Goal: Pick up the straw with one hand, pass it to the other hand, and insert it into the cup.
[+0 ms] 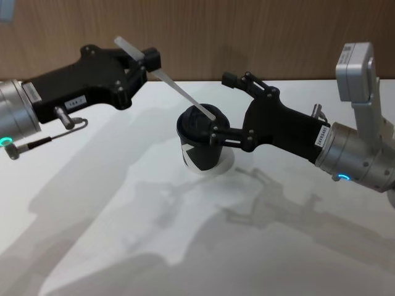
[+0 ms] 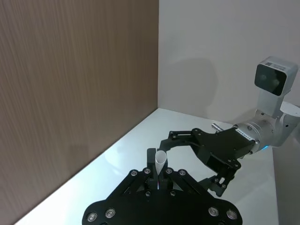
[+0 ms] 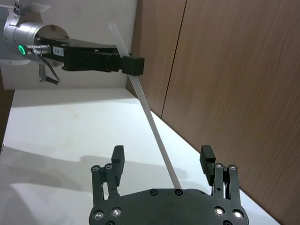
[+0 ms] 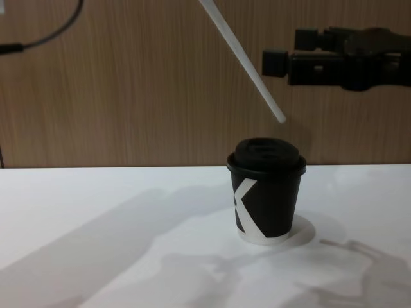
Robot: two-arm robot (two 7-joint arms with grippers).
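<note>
Hidden: straw (image 4: 244, 58) upper end is cut off in the chest view; cup (image 1: 199, 157) side is partly behind the right claw (image 1: 222, 106).
Left claw (image 1: 148, 61): clamped on straw near its upper end, at cup's 10 o'clock.
Right claw: spread wide at cup's 3 o'clock, gripping nothing; straw tip lies between its fingers.
Straw: tilted, tip just above lid, not touching.
Cup: upright on table (image 1: 123, 216).

You get one readable mark: a large white K (image 4: 243, 204) on the side of the cup (image 4: 276, 192). The sticker (image 1: 75, 102) on the left gripper (image 1: 148, 65) and the label (image 1: 322, 136) on the right gripper (image 1: 222, 108) carry print you can't make out.
</note>
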